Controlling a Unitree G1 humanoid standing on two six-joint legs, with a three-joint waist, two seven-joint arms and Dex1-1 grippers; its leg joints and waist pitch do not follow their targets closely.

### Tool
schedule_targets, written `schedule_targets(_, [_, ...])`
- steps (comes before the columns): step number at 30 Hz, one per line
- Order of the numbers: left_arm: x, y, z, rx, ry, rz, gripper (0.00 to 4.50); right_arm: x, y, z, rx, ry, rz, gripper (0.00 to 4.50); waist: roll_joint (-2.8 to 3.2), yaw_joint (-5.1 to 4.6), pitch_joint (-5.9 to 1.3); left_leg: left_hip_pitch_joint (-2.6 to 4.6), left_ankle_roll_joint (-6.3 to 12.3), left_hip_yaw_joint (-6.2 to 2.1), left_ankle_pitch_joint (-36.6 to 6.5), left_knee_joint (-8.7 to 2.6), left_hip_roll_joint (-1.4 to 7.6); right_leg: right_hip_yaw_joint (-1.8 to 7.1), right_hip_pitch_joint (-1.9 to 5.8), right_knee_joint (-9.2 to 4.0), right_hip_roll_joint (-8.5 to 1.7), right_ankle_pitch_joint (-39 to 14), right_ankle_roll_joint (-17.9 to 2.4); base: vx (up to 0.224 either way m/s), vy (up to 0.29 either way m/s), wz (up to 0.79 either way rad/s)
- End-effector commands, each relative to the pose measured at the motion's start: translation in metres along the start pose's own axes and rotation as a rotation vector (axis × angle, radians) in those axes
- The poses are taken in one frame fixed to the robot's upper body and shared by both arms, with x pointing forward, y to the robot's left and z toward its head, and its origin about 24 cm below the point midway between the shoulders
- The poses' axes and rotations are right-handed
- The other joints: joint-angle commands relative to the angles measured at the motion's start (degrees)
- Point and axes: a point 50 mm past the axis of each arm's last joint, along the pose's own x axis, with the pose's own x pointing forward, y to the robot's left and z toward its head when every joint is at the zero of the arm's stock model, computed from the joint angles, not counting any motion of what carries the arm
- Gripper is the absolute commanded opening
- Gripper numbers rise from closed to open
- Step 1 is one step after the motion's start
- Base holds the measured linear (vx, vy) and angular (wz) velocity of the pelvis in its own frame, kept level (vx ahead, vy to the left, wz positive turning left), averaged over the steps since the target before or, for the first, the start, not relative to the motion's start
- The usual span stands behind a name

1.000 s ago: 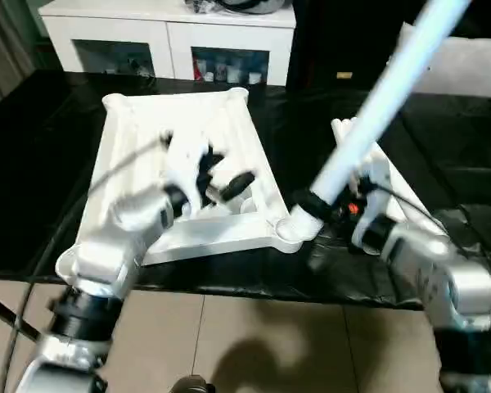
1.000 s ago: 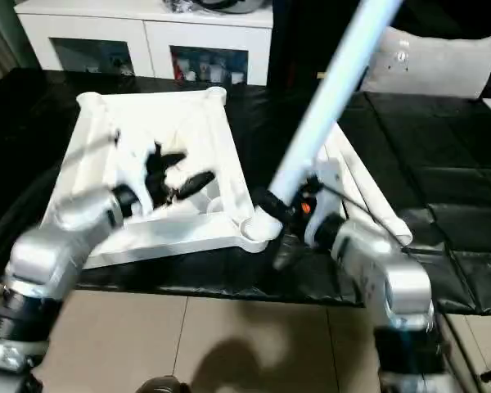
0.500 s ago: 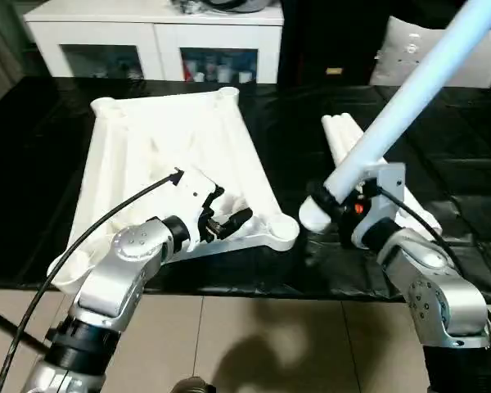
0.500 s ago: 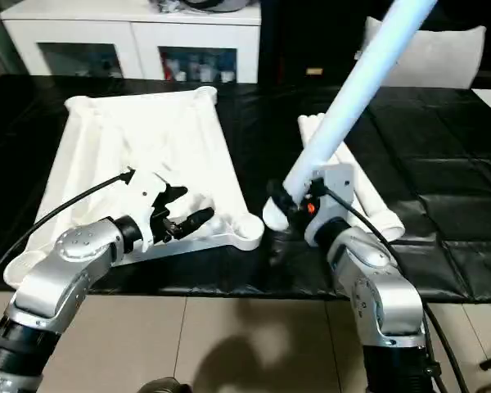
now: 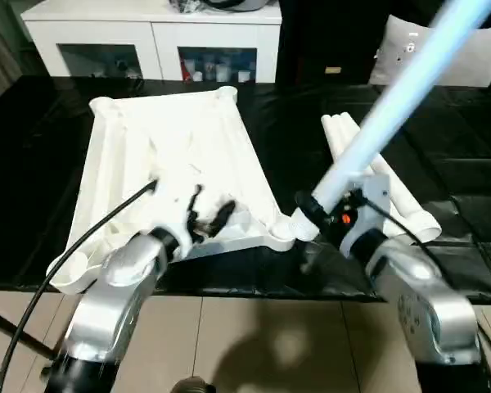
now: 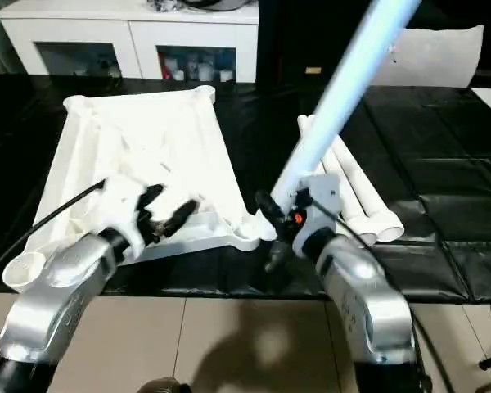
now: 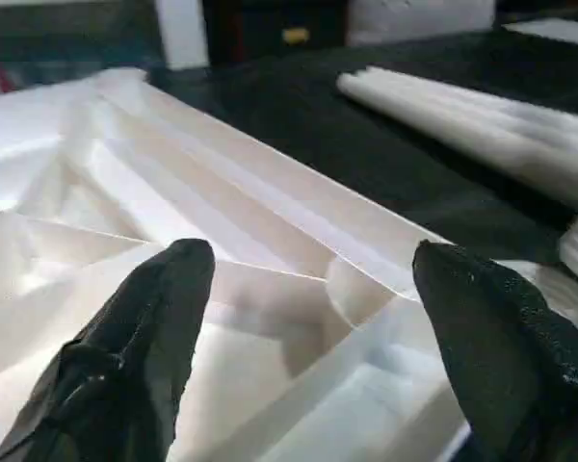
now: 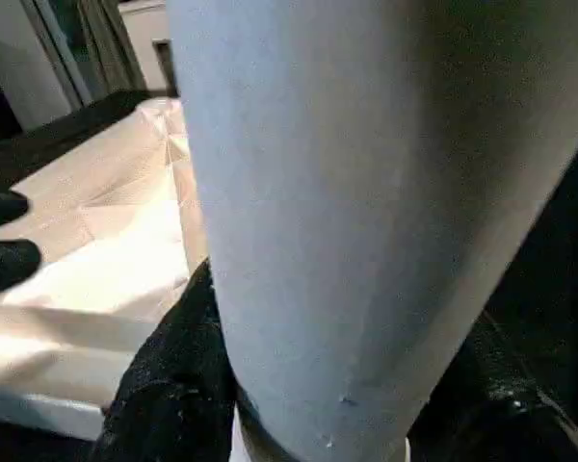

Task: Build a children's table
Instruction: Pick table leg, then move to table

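The white tabletop lies upside down on the black table, ribbed underside up. My left gripper hovers open over its near edge, close to the near-right corner, with nothing between its fingers. My right gripper is shut on the lower end of a long white leg, which slants up and to the right. The leg's foot meets the near-right corner socket; I cannot tell whether it sits inside. In the right wrist view the leg stands between the black fingers.
Spare white legs lie side by side on the black table to the right of the tabletop. A white cabinet with glass doors stands behind. The table's front edge runs just below both grippers, with tan floor beneath.
The held leg's lower end has shifted left, back against the corner socket. My left gripper stays open over the tabletop's near edge. The camera has moved slightly.
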Motion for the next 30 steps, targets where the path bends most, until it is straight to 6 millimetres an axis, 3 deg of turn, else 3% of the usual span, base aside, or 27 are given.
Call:
schedule_targets(1, [-0.004, 0.002, 0.004, 0.004, -0.013, 0.028, 3.72, -0.002, 0.005, 0.007, -0.018, -0.049, 0.010, 1.88, -0.28, -0.28, -3.51, 0.99, -1.30, -1.21, -11.48, -4.24, 3.39, 2.84, 1.44, -5.32, -5.84, -13.48, -5.68, 0.000, 0.000, 0.00])
schedule_targets(6, [-0.007, 0.000, 0.002, -0.009, -0.001, 0.043, 3.72, -0.004, 0.010, 0.003, 0.049, -0.054, 0.031, 1.88, -0.29, -0.31, -3.53, 1.03, -1.58, -1.32, -12.13, -4.36, 3.31, 2.90, 1.29, -5.26, -5.71, -12.45, -5.48, 0.000, 0.000, 0.00])
schedule_targets(7, [-0.008, 0.001, 0.002, -0.009, 0.001, 0.046, 3.72, -0.004, 0.011, 0.003, 0.059, -0.053, 0.037, 1.88, -0.74, -0.32, -3.51, 1.10, -1.53, -1.27, -12.60, -4.40, 3.27, 2.86, 1.46, -5.30, -5.70, -12.93, -5.33, 0.000, 0.000, 0.00])
schedule_targets(8, [-0.008, 0.001, 0.002, -0.009, 0.001, 0.046, 3.72, -0.004, 0.011, 0.003, 0.059, -0.053, 0.037, 1.88, -0.45, -0.21, -3.42, 1.50, -1.95, -1.35, -15.53, -4.65, 3.32, 2.90, 1.68, -5.45, -5.87, -16.80, -4.78, 0.000, 0.000, 0.00])
schedule_targets(10, [-0.009, 0.000, 0.001, -0.003, 0.013, 0.045, 3.72, -0.003, 0.010, 0.004, 0.053, -0.051, 0.054, 1.88, -0.50, -0.28, -3.13, 2.23, -2.15, -1.36, -20.73, -5.06, 3.28, 2.77, 2.00, -6.14, -5.74, -23.69, -3.67, 0.000, 0.000, 0.00])
schedule_targets(12, [-0.009, -0.001, 0.002, -0.002, 0.017, 0.040, 3.72, -0.003, 0.010, 0.004, 0.034, -0.051, 0.072, 1.88, -0.38, -0.45, -2.90, 3.12, -1.35, -1.16, -24.44, -5.40, 2.99, 2.32, 2.50, -7.08, -5.20, -28.93, -3.22, 0.000, 0.000, 0.00])
schedule_targets(13, [-0.009, -0.002, 0.001, -0.002, 0.018, 0.038, 3.72, -0.003, 0.010, 0.004, 0.026, -0.051, 0.079, 1.88, -0.31, -0.52, -2.56, 4.11, -0.68, -0.98, -26.94, -5.59, 2.75, 1.99, 2.68, -8.00, -4.94, -32.69, -3.32, 0.000, 0.000, 0.00])
schedule_targets(14, [-0.009, -0.004, 0.001, -0.004, 0.019, 0.033, 3.72, -0.004, 0.011, 0.003, 0.014, -0.048, 0.090, 1.88, -0.43, -0.57, -2.44, 4.54, -0.10, -0.86, -27.13, -5.83, 2.58, 1.88, 3.32, -8.63, -4.95, -33.83, -3.51, 0.000, 0.000, 0.00])
schedule_targets(17, [-0.010, -0.005, 0.001, -0.007, 0.020, 0.031, 3.72, -0.004, 0.013, 0.002, 0.022, -0.048, 0.098, 1.88, -0.61, -0.45, -2.73, 4.71, 0.80, -0.54, -24.10, -6.41, 2.47, 2.03, 4.68, -8.94, -5.03, -31.44, -4.43, 0.040, 0.008, -0.02])
schedule_targets(18, [-0.010, -0.005, 0.001, -0.007, 0.020, 0.031, 3.72, -0.004, 0.013, 0.002, 0.022, -0.048, 0.098, 1.88, -0.56, -0.24, -3.23, 4.63, 1.45, -0.37, -21.09, -6.53, 2.55, 2.16, 5.30, -8.65, -4.92, -27.27, -5.32, 0.061, 0.012, -0.02])
schedule_targets(21, [-0.011, -0.004, 0.001, -0.014, 0.025, 0.032, 3.72, -0.005, 0.013, 0.001, 0.018, -0.039, 0.107, 1.88, -0.54, -0.26, -3.60, 4.90, 2.95, -0.12, -16.97, -6.62, 2.53, 1.90, 6.15, -8.04, -4.50, -19.38, -7.89, 0.070, 0.011, 0.00])
schedule_targets(24, [-0.010, -0.004, 0.001, -0.014, 0.026, 0.033, 3.72, -0.006, 0.014, 0.000, -0.009, -0.015, 0.128, 1.88, -0.70, 0.17, -4.50, 4.22, 5.43, 0.09, -9.38, -5.77, 1.67, 1.96, 7.72, -6.94, -3.97, -8.13, -9.53, 0.087, 0.003, 0.01])
schedule_targets(25, [-0.010, -0.004, 0.001, -0.014, 0.026, 0.033, 3.72, -0.006, 0.015, 0.000, -0.043, -0.005, 0.133, 1.88, -0.70, 0.17, -4.50, 4.22, 5.43, 0.09, -9.38, -5.77, 1.67, 1.96, 7.72, -6.94, -3.97, -8.13, -9.53, 0.096, -0.004, 0.03])
schedule_targets(26, [-0.010, -0.004, 0.001, -0.013, 0.026, 0.031, 3.72, -0.007, 0.016, -0.001, -0.068, -0.002, 0.144, 1.88, -0.84, 1.31, -4.65, -0.23, 14.62, -1.31, -3.89, -3.71, -0.23, -0.86, 10.45, -8.70, -7.52, -9.03, -6.41, 0.110, 0.000, 0.39])
schedule_targets(27, [-0.010, -0.005, 0.001, -0.012, 0.027, 0.028, 3.72, -0.007, 0.016, -0.001, -0.058, -0.009, 0.142, 1.88, -0.90, 0.40, -4.96, -1.95, 18.68, -2.21, 0.45, -2.19, -0.46, -2.35, 11.73, -8.85, -7.90, -9.03, -5.18, 0.110, 0.000, 0.39])
schedule_targets(28, [-0.010, -0.005, 0.001, -0.011, 0.028, 0.026, 3.72, -0.007, 0.016, -0.001, -0.045, -0.016, 0.138, 1.88, -0.16, 0.77, -5.12, -1.59, 19.56, -2.58, 2.64, -2.10, -0.46, -3.27, 11.55, -8.96, -7.71, -8.33, -4.59, 0.118, 0.008, 0.70])
schedule_targets(29, [-0.010, -0.005, 0.001, -0.010, 0.029, 0.023, 3.72, -0.007, 0.016, -0.001, -0.032, -0.022, 0.134, 1.88, 0.28, -0.19, -4.92, -0.62, 21.93, -4.13, 6.15, -2.03, -0.38, -5.37, 11.03, -8.25, -5.92, -5.36, -4.32, 0.123, 0.018, 0.68])
schedule_targets(30, [-0.009, -0.006, 0.001, -0.004, 0.032, 0.017, 3.72, -0.007, 0.014, 0.001, -0.019, -0.040, 0.121, 1.88, 1.15, -0.82, -5.44, 2.79, 22.19, -4.98, 8.06, -2.40, 0.82, -5.58, 9.40, -6.62, -3.93, -4.18, -4.56, 0.123, 0.018, 0.68])
